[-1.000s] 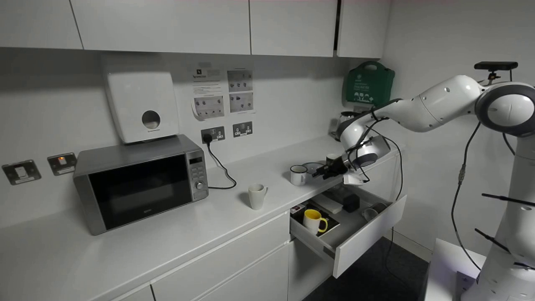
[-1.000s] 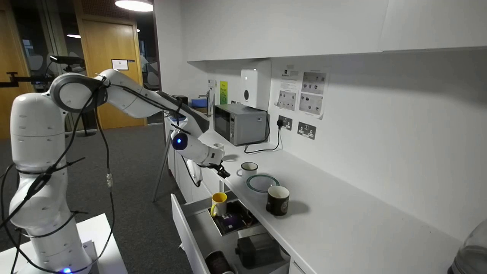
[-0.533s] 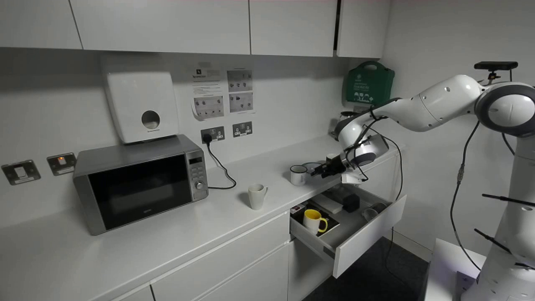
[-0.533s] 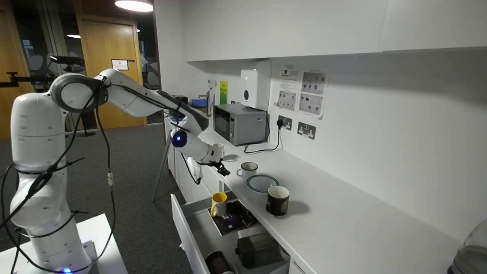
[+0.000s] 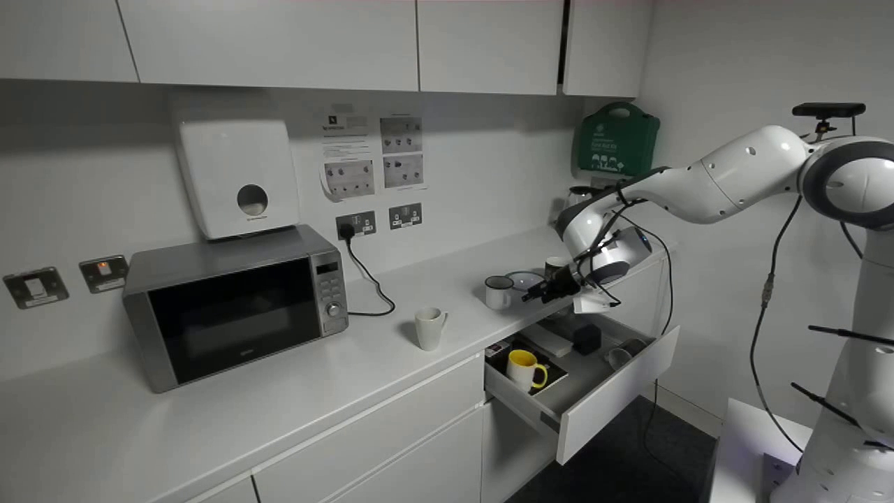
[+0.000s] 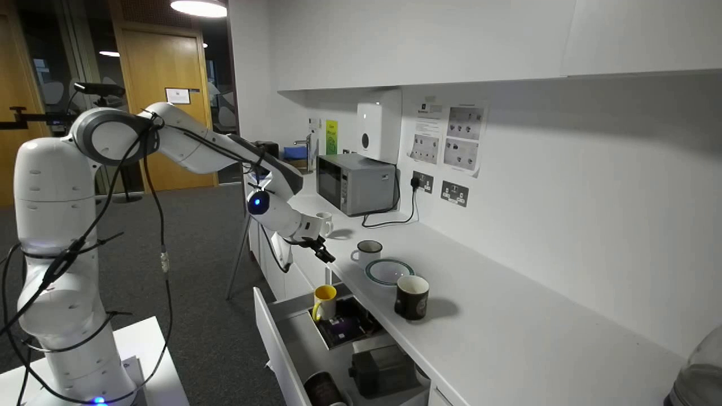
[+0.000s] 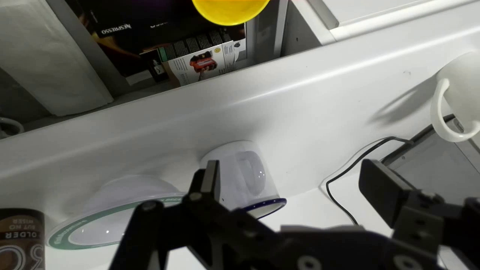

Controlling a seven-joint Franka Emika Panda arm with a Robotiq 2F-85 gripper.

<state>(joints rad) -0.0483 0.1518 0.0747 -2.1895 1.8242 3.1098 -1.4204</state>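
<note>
Just below the middle of the wrist view, we see the dark-rimmed white mug (image 7: 240, 176), near but apart from the hand (image 7: 289, 178), which we find spread wide, holding and touching nothing.

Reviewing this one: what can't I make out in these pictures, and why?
- Blue-rimmed mug, wrist view: the hand covers part of its rim.
- Bowl, wrist view: the hand hides its right end.
- Yellow-lined mug, wrist view: mostly cut off by the top edge.
- Dark mug, in an exterior view: lower part behind the hand.
- Clear container, in an exterior view: right edge cuts it off.
- Wall notice, in an exterior view: small print unreadable.
</note>
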